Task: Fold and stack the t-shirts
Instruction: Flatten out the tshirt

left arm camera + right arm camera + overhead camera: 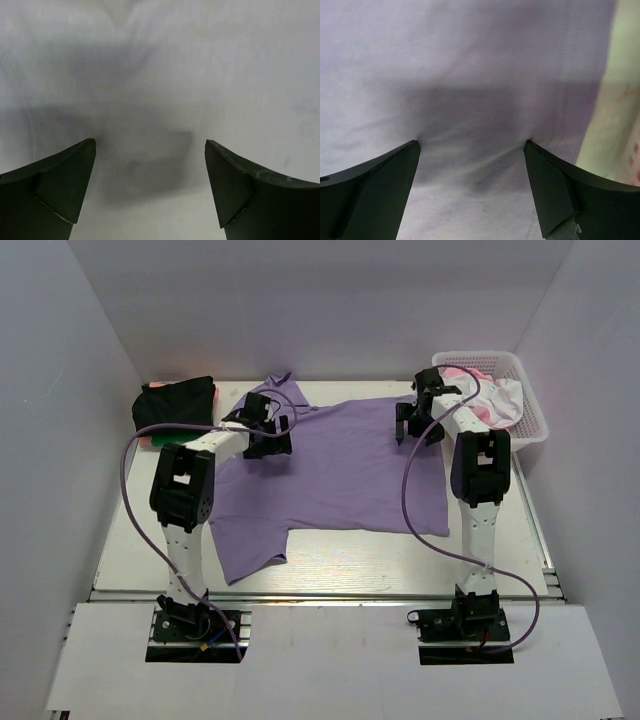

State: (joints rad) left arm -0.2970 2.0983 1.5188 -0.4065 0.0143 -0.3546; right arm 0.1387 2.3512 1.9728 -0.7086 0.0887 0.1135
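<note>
One purple shirt (340, 465), one black shirt (175, 400), one green shirt (152, 441), one basket (530, 427) of pink cloth (466, 373). Two claws: left claw (150, 145), right claw (471, 143).

- Setting: a robotics lab test cell, not a home.
- Plain white panel walls (330, 310) box in a pale wood-grain counter (350, 555) on three sides.
- Two black-and-white jointed robot arms, left arm (183, 490) and right arm (480, 465), are bolted at the near edge by an aluminium rail (330, 597).
- Loose purple cables (406, 485) loop off each arm.
- Household items seen: a lavender cloth t-shirt (340, 460) spread flat, and a white plastic lattice basket (533, 430) in the far right corner.
</note>
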